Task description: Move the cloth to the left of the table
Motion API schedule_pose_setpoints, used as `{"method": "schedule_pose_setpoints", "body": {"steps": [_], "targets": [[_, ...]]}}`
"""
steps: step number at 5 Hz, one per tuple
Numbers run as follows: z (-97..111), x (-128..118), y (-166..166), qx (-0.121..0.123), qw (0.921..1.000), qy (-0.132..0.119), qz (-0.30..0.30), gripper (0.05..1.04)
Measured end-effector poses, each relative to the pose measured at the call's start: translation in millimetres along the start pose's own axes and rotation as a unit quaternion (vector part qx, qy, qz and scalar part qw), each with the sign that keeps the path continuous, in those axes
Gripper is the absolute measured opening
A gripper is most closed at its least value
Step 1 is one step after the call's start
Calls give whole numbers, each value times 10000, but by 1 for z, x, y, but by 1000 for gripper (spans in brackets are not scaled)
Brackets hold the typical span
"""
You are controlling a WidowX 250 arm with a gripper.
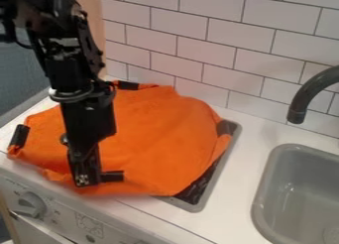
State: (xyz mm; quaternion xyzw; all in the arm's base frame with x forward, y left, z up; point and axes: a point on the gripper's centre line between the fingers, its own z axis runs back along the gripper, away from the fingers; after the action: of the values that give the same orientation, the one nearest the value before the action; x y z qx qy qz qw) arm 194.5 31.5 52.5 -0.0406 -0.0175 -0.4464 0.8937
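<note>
Over the stove (200, 184), orange cloth (159, 139), longest sideways.

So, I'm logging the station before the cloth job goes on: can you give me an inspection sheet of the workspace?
Surface: white countertop; a dark panel in a grey frame, partly covered.
Job's things: orange cloth, spread over most of the panel, with black pieces at its edge.
Clutter: nothing seen.
Gripper: black gripper down at the cloth's front part; whether it grips the cloth, I cannot tell.
Cables: a thin black cable curves beside the arm, upper left.
Surroundings: white tiled wall behind; grey sink and dark faucet at right; dial on the front panel.
</note>
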Motion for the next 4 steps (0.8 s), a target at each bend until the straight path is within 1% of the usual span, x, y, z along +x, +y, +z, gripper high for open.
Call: {"method": "schedule_pose_setpoints", "body": {"steps": [1, 2, 3, 4], "targets": [[5, 5, 7, 84, 9999, -79, 71, 494], [9, 10, 11, 66, 9997, -168, 186, 804], [15, 15, 18, 98, 9994, -225, 233, 1020], [24, 22, 25, 178, 9988, -351, 291, 1007]]}}
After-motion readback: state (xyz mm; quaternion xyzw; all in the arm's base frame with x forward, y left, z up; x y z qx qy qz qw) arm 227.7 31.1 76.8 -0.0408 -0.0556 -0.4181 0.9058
